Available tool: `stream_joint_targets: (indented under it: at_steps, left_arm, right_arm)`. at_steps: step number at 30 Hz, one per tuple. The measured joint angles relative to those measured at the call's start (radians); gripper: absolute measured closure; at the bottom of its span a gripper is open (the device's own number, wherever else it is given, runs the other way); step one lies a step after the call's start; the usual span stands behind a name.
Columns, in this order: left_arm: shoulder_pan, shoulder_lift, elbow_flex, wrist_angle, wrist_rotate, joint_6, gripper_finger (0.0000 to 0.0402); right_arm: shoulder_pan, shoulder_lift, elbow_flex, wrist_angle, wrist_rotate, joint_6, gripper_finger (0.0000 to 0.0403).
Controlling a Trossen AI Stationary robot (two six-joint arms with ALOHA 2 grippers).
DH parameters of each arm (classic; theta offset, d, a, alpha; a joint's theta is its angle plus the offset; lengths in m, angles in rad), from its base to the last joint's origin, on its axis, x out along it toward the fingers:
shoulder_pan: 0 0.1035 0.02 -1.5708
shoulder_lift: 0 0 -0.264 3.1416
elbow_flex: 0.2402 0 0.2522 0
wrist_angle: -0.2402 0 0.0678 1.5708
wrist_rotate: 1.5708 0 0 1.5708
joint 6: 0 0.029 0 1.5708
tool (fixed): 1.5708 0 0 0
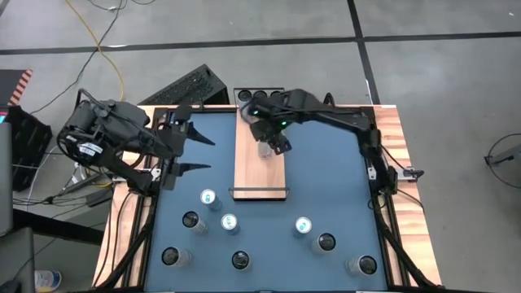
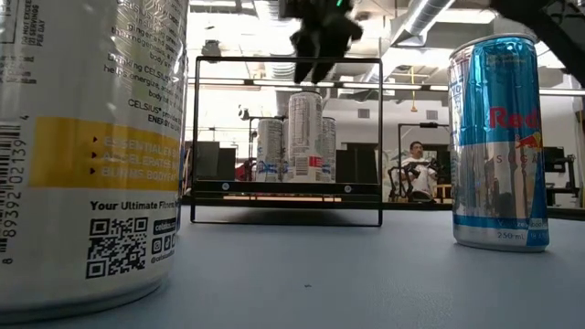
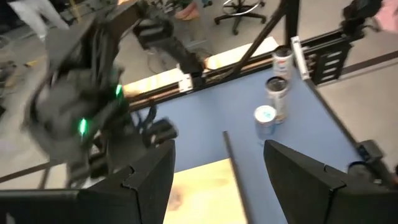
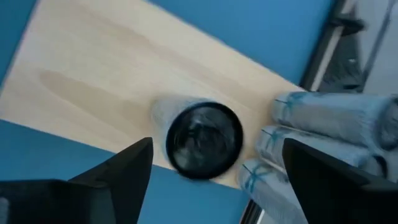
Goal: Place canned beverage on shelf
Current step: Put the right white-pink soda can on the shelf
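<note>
1. You see the shelf lying lengthwise on the blue surface, its light-wood board running from the far edge toward the middle, with a thin black rail across its near short end.
2. Your right pincer hangs over the far half of the shelf, directly above a standing can.
3. In the right wrist view that can stands upright on the wood, between the two dark fingers but apart from both, so the pincer is spread wide and holds nothing.
4. In the low view, the can stands inside the black frame of the shelf, with more cans just behind it.
5. Your left pincer waits over the left part of the surface, beside the shelf, its fingers wide apart and empty.
6. Eight cans stand loose on the near half of the surface, among them a blue-topped can just in front of the shelf's left corner and another one to the right.
7. Closest to the low camera you have a white Celsius can and a Red Bull can.
</note>
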Motion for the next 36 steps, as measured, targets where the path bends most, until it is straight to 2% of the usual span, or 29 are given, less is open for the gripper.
stream_joint_targets:
  at_steps: [3, 6, 11, 15, 20, 25, 36]
  left_arm:
    - [0.055, 0.0, 0.0, -0.003, -0.001, 0.045, 0.0169]
    - [0.155, 0.001, 0.0, 0.005, 0.032, 0.078, 0.0169]
    - [0.397, 0.044, -0.001, 0.013, 0.268, 0.092, 0.0169]
    - [0.526, 0.117, 0.0, 0.027, 0.419, 0.135, 0.0169]
    - [0.574, 0.237, 0.0, 0.058, 0.584, 0.227, 0.0169]
    - [0.595, 0.343, 0.0, 0.049, 0.69, 0.324, 0.0169]
    - [0.669, 0.495, 0.0, 0.053, 0.712, 0.448, 0.0169]
  right_arm:
    - [0.009, -0.06, 0.0, -0.008, -0.001, 0.073, 0.0064]
    - [0.024, -0.144, -0.001, -0.01, -0.005, 0.168, 0.0064]
    - [0.06, -0.304, 0.0, -0.026, -0.008, 0.315, 0.0064]
    - [0.1, -0.397, -0.001, -0.023, -0.008, 0.418, 0.0065]
    - [0.149, -0.493, 0.0, -0.029, -0.011, 0.514, 0.0065]
    - [0.195, -0.53, -0.001, -0.041, -0.01, 0.555, 0.0065]
    - [0.256, -0.533, -0.002, -0.152, -0.005, 0.627, 0.0065]
